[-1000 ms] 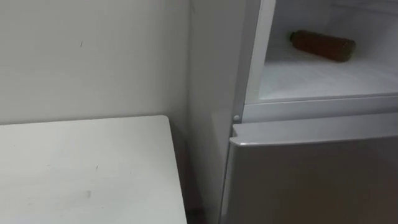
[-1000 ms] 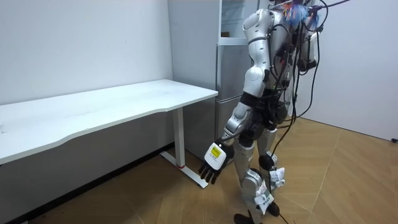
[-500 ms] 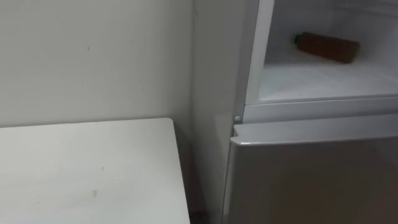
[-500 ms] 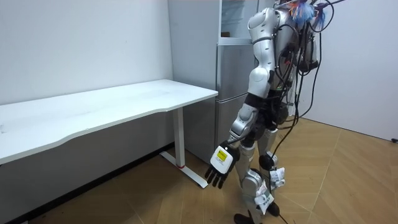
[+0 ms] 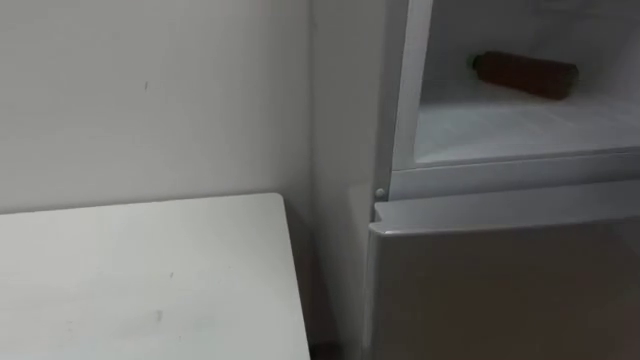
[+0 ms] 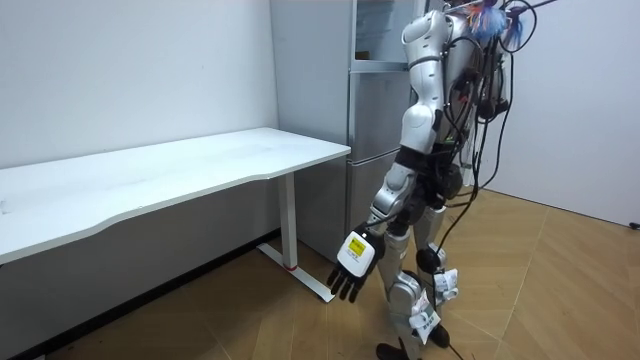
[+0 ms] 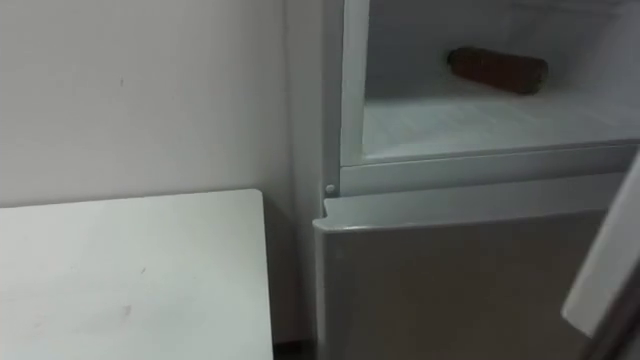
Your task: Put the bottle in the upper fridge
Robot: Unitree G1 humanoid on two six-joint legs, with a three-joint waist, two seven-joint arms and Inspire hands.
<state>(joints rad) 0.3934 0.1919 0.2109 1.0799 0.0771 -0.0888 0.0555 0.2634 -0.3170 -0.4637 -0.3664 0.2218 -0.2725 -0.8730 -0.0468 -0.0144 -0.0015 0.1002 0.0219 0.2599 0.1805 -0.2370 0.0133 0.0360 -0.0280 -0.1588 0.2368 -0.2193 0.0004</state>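
Note:
A brown bottle (image 5: 525,73) lies on its side, far back on the white shelf (image 5: 500,128) of the open upper fridge compartment. Nothing touches it. In the room view I stand close in front of the fridge (image 6: 372,130), facing it. My left hand (image 6: 352,268) hangs low beside my leg with its fingers relaxed and holding nothing.
The lower fridge door (image 5: 500,290) is closed right under the open compartment. The open upper door's white edge (image 7: 603,265) shows at the lower right. A white table (image 5: 140,285) stands against the wall on my left, close to the fridge's side.
My torso has straightened and my left arm has swung slightly down and back. The eye view has shifted a little; the bottle has not moved.

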